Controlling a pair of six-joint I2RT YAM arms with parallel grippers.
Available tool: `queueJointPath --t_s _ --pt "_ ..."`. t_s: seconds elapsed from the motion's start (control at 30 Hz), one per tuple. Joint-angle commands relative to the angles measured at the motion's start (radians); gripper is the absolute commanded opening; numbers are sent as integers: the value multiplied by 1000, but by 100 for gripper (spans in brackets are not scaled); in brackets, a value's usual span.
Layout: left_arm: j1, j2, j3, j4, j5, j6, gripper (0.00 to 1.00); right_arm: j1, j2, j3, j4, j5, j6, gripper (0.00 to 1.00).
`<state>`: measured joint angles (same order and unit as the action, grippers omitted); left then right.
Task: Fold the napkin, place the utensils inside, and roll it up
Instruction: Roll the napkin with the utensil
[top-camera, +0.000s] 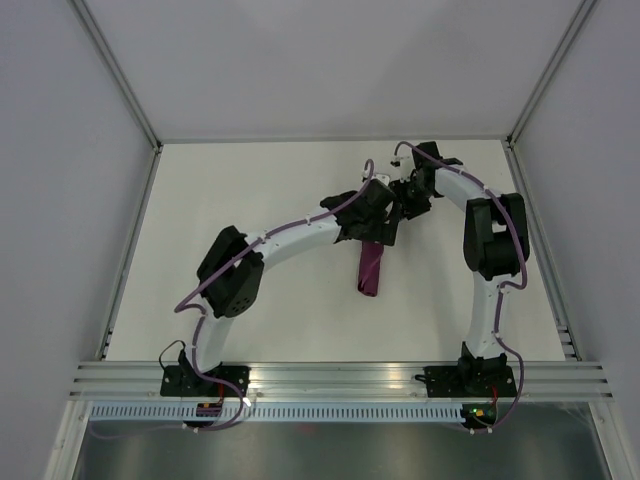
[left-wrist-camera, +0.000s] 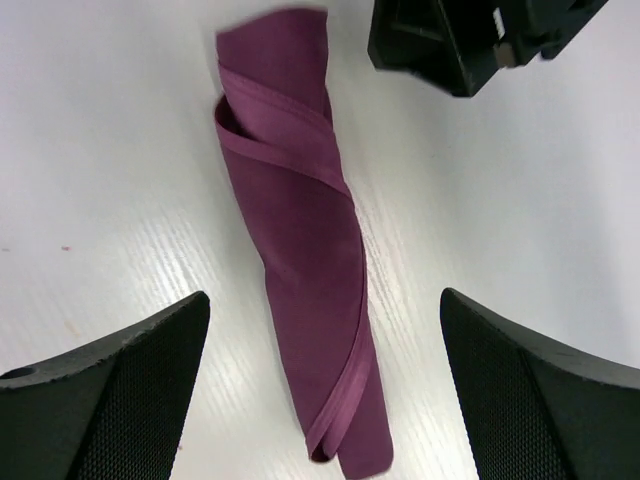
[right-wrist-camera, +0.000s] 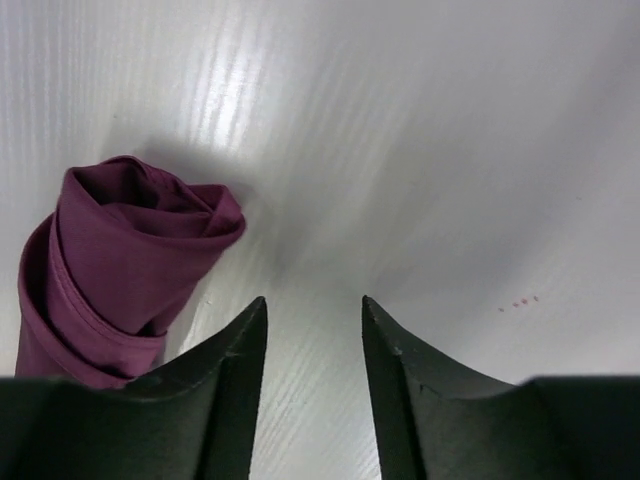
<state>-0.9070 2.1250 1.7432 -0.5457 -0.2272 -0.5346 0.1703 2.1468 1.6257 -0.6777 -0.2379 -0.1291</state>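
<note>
The magenta-purple napkin (top-camera: 369, 272) lies rolled into a slim tube on the white table. From the left wrist camera the napkin (left-wrist-camera: 305, 250) runs lengthwise between the wide-apart fingers of my left gripper (left-wrist-camera: 325, 305), which is open and hovers above it without touching. In the right wrist view one end of the napkin (right-wrist-camera: 110, 270) shows spiral layers, just left of my right gripper (right-wrist-camera: 314, 305). That gripper is open with only bare table between its fingers. From above, my left gripper (top-camera: 376, 232) and right gripper (top-camera: 400, 203) sit close together at the roll's far end. The utensils are hidden.
The right gripper's black body (left-wrist-camera: 470, 40) shows at the top right of the left wrist view, close to the napkin's far end. White walls (top-camera: 330, 70) enclose the table, and an aluminium rail (top-camera: 340, 378) carries both arm bases at the near edge.
</note>
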Motion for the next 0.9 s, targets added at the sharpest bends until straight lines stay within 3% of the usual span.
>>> queueJointPath --t_s 0.0,0.2,0.4,0.43,0.7,0.87 --pt "34 -178 -23 44 15 79 100 -48 -96 19 -30 -35 36 52" --pt "121 -440 -206 81 42 100 100 -110 -277 7 -33 -80 51 67" --pt "187 -718 -384 75 106 156 100 -225 -560 -27 -43 -120 81 78" --pt "189 -743 -402 73 114 163 100 -235 -593 -58 -36 -121 86 98" --pt "191 -997 -588 61 54 200 100 -264 -945 -314 59 -29 54 98" --pt "191 -1094 -717 148 17 268 100 -264 -1041 -467 121 15 55 98"
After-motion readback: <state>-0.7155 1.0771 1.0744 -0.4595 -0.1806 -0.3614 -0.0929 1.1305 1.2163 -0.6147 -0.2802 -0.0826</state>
